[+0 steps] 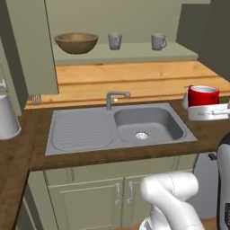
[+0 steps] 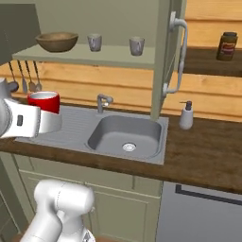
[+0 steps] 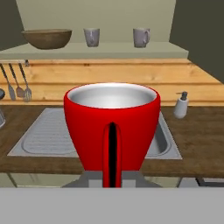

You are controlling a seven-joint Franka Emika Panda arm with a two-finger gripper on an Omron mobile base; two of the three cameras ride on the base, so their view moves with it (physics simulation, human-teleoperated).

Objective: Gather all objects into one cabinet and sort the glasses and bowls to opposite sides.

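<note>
Up on the pale shelf (image 1: 134, 55) of the olive wall cabinet (image 2: 118, 16) stand, from left to right, a wide brown wooden bowl (image 1: 77, 42) and two small grey mugs (image 1: 115, 41) (image 1: 158, 41), well apart from the bowl. Below them lies the grey sink (image 1: 121, 128), set into the wooden worktop (image 1: 15, 157). In front of the worktop, right of the sink in the left base view, the gripper (image 1: 211, 112) holds the glossy red mug (image 3: 112, 127) upright in the air; the fingers are pinched nearly together on its handle. Carrying seems to be the step in hand. Next, the red mug likely needs lifting to the shelf and setting beside the grey mugs, away from the bowl.
</note>
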